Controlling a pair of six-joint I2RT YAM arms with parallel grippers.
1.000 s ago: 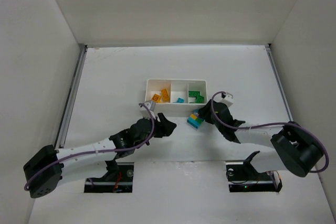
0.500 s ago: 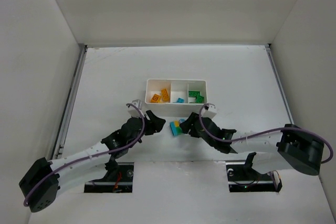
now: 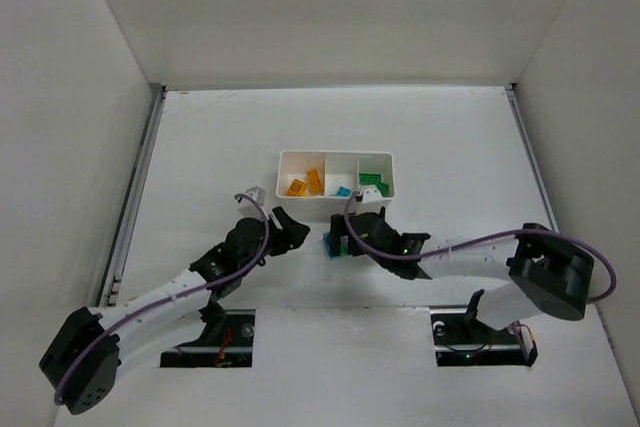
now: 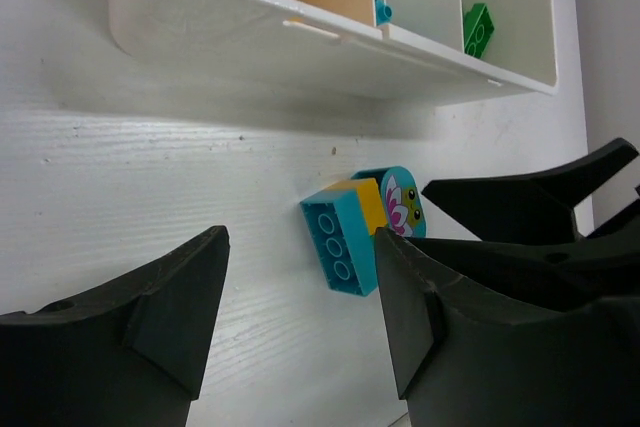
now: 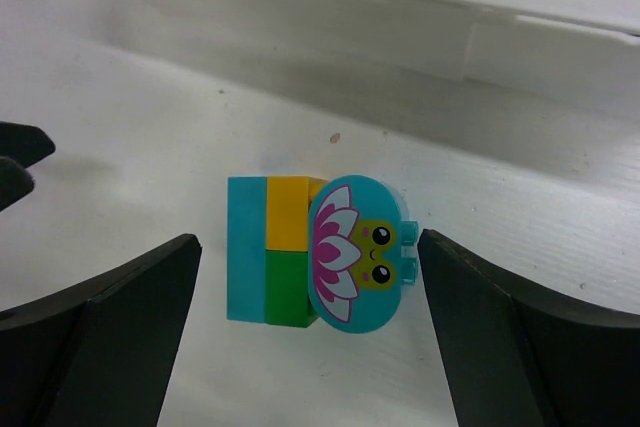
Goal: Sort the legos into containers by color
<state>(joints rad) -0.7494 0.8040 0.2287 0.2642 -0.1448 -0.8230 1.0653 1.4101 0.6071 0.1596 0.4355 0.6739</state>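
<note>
A lego clump [image 3: 332, 245] of cyan, yellow and green bricks with a lotus-frog tile lies on the table in front of the white tray [image 3: 285, 159]. My right gripper [image 5: 310, 242] stands open astride the clump [image 5: 300, 252], its fingers clear of it on both sides. Just left of the clump [image 4: 348, 242], my left gripper [image 4: 300, 245] is open and empty. The tray's containers hold yellow-orange legos [image 3: 306, 183] on the left, a cyan one [image 3: 343, 190] in the middle and green ones [image 3: 375, 182] on the right.
The tray's near wall [image 5: 400, 7] runs close behind the clump. The right arm's black fingers [image 4: 520, 197] show at the right of the left wrist view. White walls enclose the table on three sides, and a rail [image 3: 135, 192] runs along its left edge.
My right gripper carried the clump leftward, set it on the table in front of the tray and opened off it. My left gripper drew back slightly to the left.
</note>
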